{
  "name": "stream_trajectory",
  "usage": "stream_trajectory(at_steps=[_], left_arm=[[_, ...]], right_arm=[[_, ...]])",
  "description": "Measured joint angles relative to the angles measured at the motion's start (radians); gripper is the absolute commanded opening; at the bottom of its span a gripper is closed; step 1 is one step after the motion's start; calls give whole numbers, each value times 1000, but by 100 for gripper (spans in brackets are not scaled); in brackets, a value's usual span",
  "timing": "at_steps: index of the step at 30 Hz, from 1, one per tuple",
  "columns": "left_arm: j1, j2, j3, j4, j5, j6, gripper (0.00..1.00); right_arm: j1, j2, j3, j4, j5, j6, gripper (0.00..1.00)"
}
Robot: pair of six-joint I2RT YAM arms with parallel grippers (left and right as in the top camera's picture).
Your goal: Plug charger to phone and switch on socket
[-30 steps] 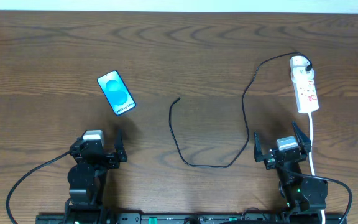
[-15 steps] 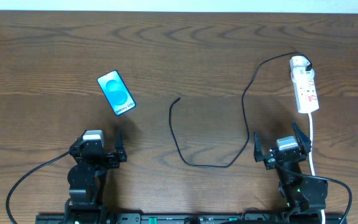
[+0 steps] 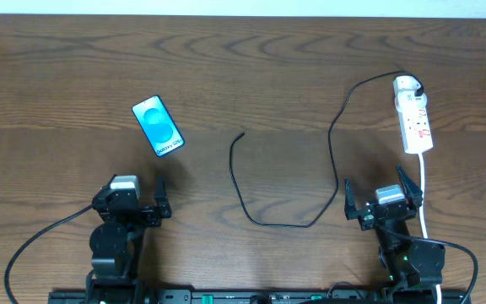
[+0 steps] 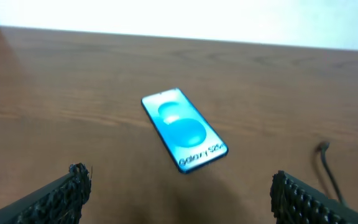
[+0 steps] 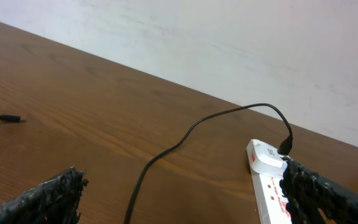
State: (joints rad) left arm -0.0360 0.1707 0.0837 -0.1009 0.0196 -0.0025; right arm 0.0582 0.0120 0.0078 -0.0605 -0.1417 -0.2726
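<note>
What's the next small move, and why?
Probably move the open left gripper forward and right toward the charger's connector tip: it lies loose on the table, apart from the phone, still unplugged.

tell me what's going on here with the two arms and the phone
Nothing is being handled yet. The left gripper and right gripper are both open and empty at the near edge of the table. The phone lies flat, screen up, ahead of the left arm. The charger runs from the far end of the socket, and its free tip lies loose mid-table, apart from the phone.
</note>
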Motion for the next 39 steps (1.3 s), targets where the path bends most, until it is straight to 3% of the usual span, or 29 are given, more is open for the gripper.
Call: stream_trajectory(at_steps=[39], left_arm=[[0, 17, 82, 0, 0, 0, 94]], right_arm=[[0, 0, 0, 0, 0, 0, 99]])
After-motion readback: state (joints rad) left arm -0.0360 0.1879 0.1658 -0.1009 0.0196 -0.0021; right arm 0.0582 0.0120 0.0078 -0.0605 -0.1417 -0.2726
